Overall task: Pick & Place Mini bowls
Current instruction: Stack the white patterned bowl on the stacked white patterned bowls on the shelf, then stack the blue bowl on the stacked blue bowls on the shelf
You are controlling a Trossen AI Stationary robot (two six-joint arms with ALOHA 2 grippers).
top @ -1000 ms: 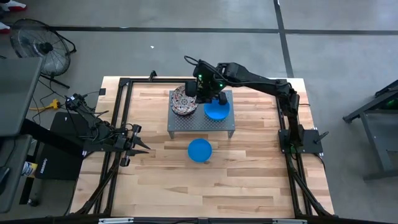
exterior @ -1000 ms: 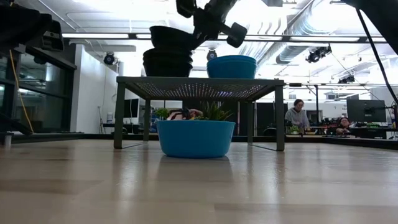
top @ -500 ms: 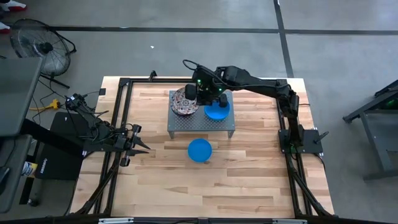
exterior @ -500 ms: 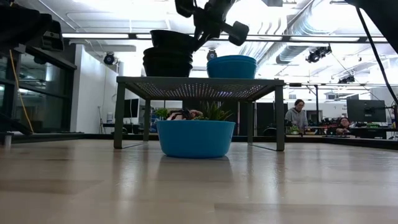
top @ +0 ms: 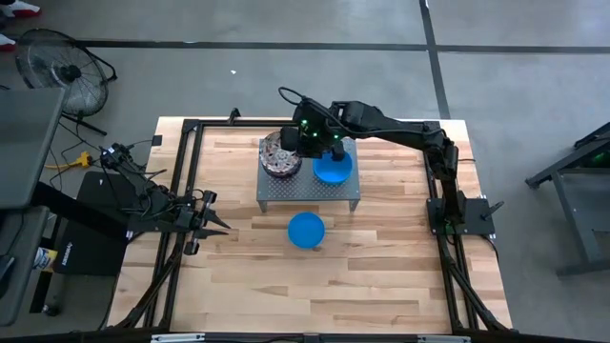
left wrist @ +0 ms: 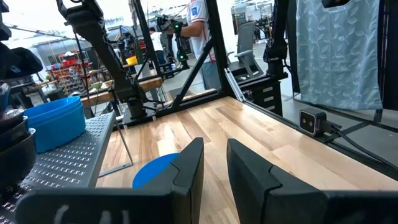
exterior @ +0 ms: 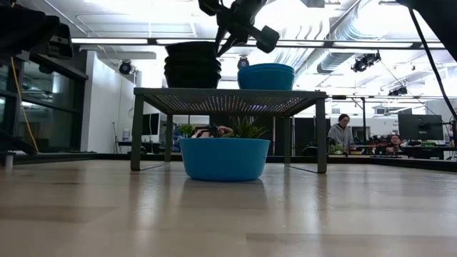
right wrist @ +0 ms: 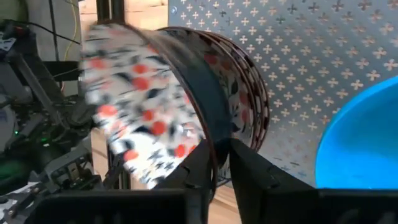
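The stack of small round floral bowls, white with red and dark pattern, sits on the left half of the grey perforated metal stand. In the right wrist view the top floral bowl has its rim between the right gripper's fingers, which stand narrow on either side of that rim; whether they clamp it or have just let go I cannot tell. The low view shows the stack level and nested.

Beside it on the stand are plain bright blue bowls, and one more blue bowl rests on the wooden surface in front of the stand.

As I judge it, the step in hand is setting the top floral bowl into the stack. To do it well, the fingers should part only as far as needed to clear the rim, then lift straight up so neither fingertip drags the wall and tips the pile toward the blue bowls.

The left gripper waits raised at the surface's left edge, well apart, fingers narrow and empty.
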